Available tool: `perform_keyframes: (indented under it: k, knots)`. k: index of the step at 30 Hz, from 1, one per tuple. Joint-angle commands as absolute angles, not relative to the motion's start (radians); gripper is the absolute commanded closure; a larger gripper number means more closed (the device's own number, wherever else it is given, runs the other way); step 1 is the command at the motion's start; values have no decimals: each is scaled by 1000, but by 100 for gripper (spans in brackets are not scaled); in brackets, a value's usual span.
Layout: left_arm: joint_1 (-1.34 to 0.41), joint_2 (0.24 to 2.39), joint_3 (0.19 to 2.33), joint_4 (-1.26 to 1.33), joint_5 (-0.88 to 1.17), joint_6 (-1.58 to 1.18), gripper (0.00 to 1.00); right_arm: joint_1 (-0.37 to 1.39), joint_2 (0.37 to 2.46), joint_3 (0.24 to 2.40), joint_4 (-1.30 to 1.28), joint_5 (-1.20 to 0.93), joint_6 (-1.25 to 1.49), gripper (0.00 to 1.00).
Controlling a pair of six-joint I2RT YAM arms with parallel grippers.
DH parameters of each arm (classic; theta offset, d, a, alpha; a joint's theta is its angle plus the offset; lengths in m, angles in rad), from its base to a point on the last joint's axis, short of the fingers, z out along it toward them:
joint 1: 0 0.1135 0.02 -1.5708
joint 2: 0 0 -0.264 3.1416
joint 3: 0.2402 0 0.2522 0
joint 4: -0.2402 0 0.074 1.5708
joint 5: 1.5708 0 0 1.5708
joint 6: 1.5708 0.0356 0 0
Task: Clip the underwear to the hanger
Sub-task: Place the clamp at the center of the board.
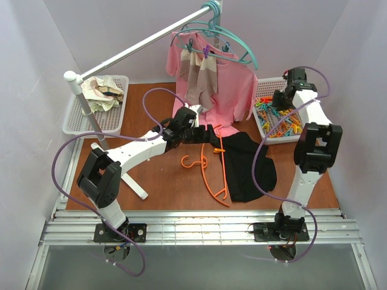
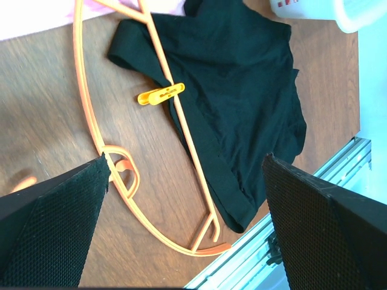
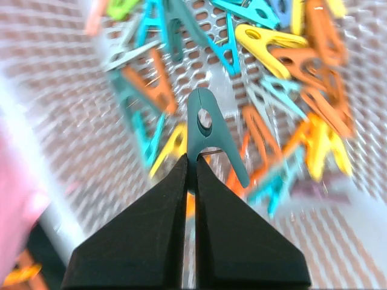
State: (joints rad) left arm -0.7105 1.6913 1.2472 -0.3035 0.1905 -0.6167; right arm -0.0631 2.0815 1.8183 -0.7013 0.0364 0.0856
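Hanger (image 1: 224, 172) runs near-to-far; left end effector (image 2: 186, 158) wide, right end effector (image 3: 192, 162) pinching peg (image 3: 206, 128).

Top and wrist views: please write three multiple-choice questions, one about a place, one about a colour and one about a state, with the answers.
1. Where is the orange hanger?
A. flat on the table, its straight bar over the black underwear
B. hung up high
C. held in a gripper

2. What colour is the clothespin in the right gripper?
A. yellow
B. teal
C. pink

3. How is the left gripper?
A. open, holding nothing
B. shut on cloth
C. shut on a pin

Answers:
1 A: the left wrist view shows it lying on the wood, across the cloth.
2 B: the pin between the closed fingers is teal.
3 A: its fingers stand wide apart above the hanger.
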Motion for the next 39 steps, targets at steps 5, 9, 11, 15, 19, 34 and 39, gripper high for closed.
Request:
perform_keyframes:
  k: [5, 9, 11, 15, 19, 34, 39]
  knots:
    - [-710, 1585, 1201, -287, 144, -538, 8, 66, 1639, 1568, -744, 8, 138, 99]
    - [-710, 1511, 1091, -276, 129, -554, 8, 266, 1388, 1337, -790, -37, 254, 99]
    - [-710, 1454, 1043, -273, 114, -557, 8, 313, 1313, 1251, -788, -93, 326, 99]
    - [-710, 1372, 942, -275, 100, -560, 8, 463, 1223, 1109, -761, -83, 432, 99]
    - [-710, 1312, 867, -275, 112, -572, 8, 518, 1244, 996, -694, -112, 494, 99]
    - [-710, 1209, 804, -319, 81, -578, 8, 597, 1305, 850, -400, 153, 868, 99]
    - [-710, 1192, 793, -334, 77, -577, 8, 609, 1348, 870, -413, 276, 949, 99]
